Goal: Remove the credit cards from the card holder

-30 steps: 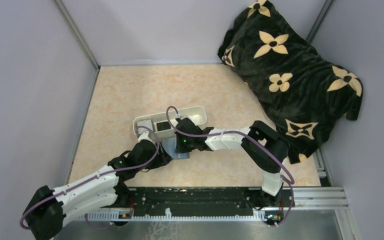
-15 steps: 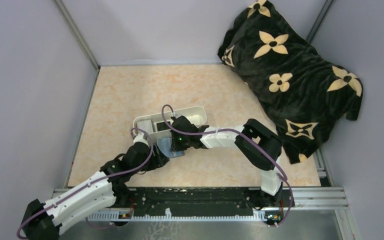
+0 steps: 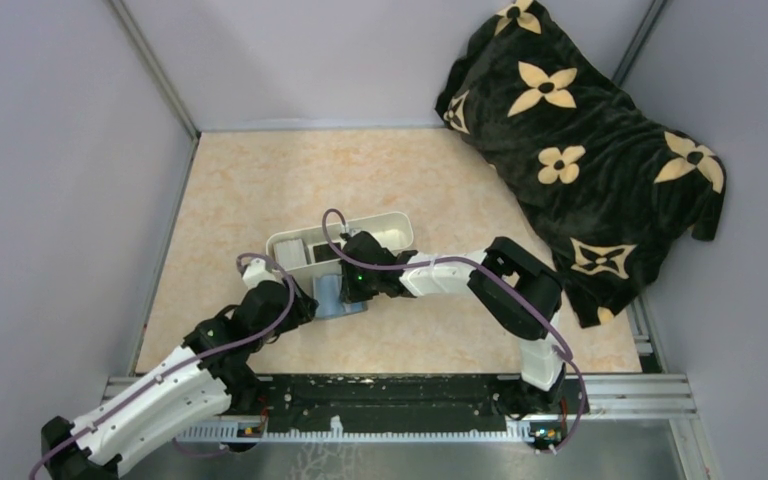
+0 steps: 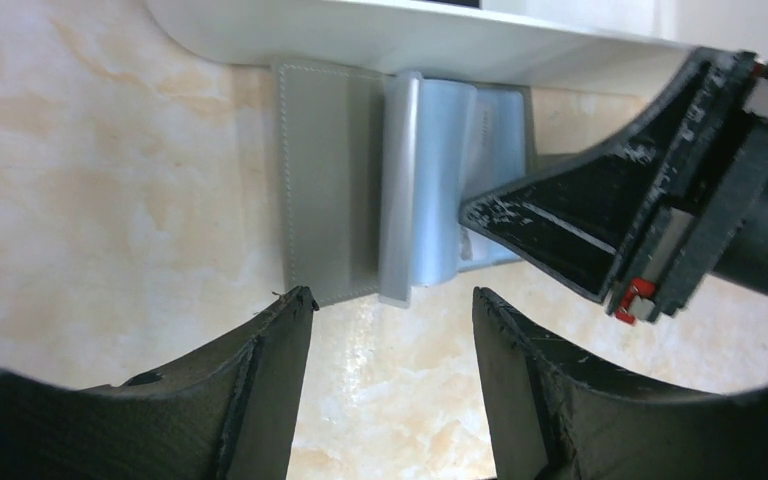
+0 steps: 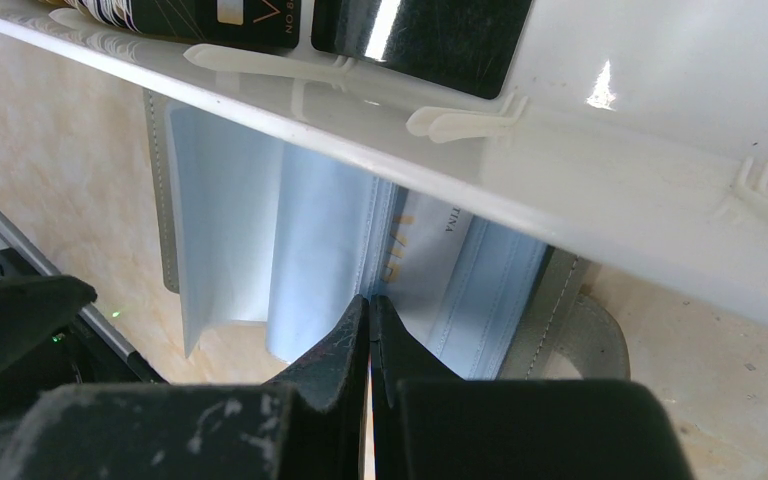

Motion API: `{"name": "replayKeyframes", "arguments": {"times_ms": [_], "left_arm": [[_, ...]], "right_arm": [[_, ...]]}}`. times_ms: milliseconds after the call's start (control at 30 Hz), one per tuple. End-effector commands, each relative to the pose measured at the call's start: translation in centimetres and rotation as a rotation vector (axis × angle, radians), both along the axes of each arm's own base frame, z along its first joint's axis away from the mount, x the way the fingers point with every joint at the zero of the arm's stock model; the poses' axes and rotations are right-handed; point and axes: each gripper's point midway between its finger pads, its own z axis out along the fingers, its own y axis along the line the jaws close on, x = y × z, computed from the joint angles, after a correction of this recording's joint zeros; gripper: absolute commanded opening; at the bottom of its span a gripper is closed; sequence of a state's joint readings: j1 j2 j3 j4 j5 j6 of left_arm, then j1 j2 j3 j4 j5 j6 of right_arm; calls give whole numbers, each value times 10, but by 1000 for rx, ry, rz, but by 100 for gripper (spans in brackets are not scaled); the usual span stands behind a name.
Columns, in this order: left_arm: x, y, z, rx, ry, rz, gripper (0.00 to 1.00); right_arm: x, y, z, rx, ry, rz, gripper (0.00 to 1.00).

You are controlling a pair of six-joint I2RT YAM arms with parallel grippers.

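The card holder [image 3: 332, 297] lies open on the table against the near wall of a white tray [image 3: 390, 222]. In the left wrist view its grey flap [image 4: 328, 200] is on the left and its blue-grey pockets [image 4: 425, 180] are on the right. My right gripper [image 5: 368, 300] is shut, its tips pressed on the inner pockets [image 5: 260, 230] beside a pale card [image 5: 422, 252] with gold letters still in a slot. Two black credit cards [image 5: 422, 30] lie in the tray. My left gripper [image 4: 392, 300] is open, just short of the holder's near edge, with only bare table between its fingers.
A black blanket with tan flowers [image 3: 580, 140] fills the back right corner. Grey walls close in the table on the left and at the back. A metal rail [image 3: 400, 392] runs along the near edge by the arm bases.
My left arm has risen and moved slightly left, away from the card holder, still open. My right gripper shifted slightly left and stays shut on the holder's inner pockets.
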State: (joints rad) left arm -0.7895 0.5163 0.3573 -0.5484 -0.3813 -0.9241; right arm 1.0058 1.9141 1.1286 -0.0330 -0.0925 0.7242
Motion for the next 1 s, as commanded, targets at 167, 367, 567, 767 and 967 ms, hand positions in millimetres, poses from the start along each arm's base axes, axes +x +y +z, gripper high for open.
{"name": "replayKeyframes", "arguments": {"times_ms": [167, 367, 567, 767, 967], "left_arm": [[15, 25, -15, 201, 92, 173, 66], [25, 15, -29, 228, 110, 163, 66], [31, 1, -36, 220, 117, 119, 65], [27, 0, -46, 237, 147, 99, 61], [18, 8, -56, 241, 167, 107, 48]], "right_arm": [[-2, 6, -2, -11, -12, 40, 0], [-2, 1, -2, -29, -15, 43, 0], [-2, 1, -4, -31, -10, 46, 0], [-3, 6, -4, -17, -7, 57, 0], [-3, 12, -4, -2, 2, 71, 0]]}}
